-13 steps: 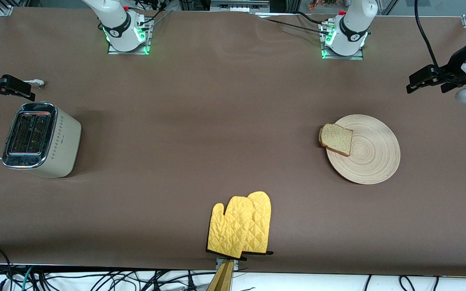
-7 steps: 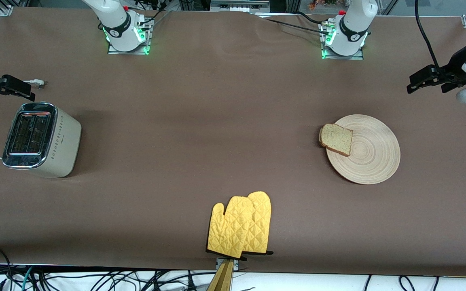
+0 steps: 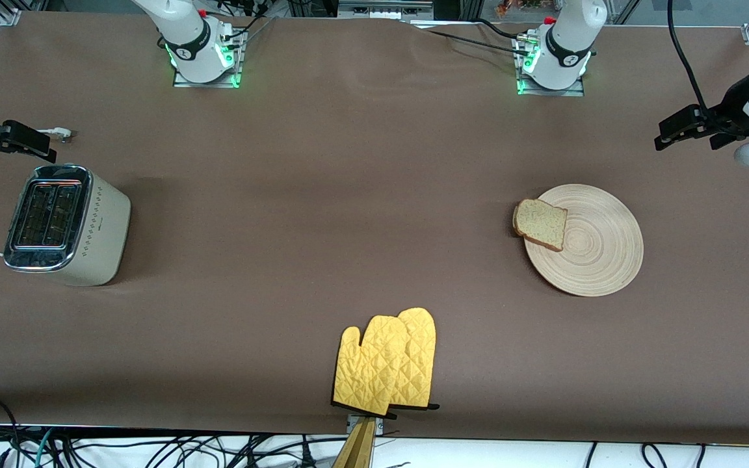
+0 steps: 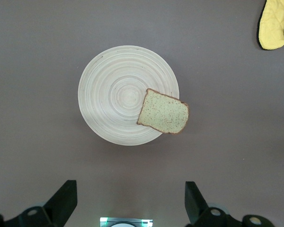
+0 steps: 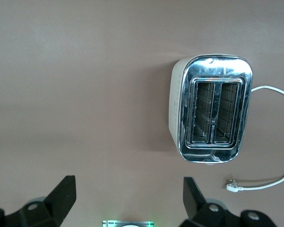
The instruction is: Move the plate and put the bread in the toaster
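Altogether one plate (image 3: 592, 250), one bread (image 3: 541, 223), one toaster (image 3: 65, 224), two mitts (image 3: 386, 361); left gripper (image 4: 128, 203), right gripper (image 5: 128, 201) both spread, empty.

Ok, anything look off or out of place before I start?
Two small things. The bread sits off-centre, overhanging the rim of the plate toward the right arm's end. The toaster's cord lies unplugged on the table. Nothing looks spilled or damaged.

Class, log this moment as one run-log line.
left hand: open, high over table near plate | right hand: open, near toaster | bread: on plate rim
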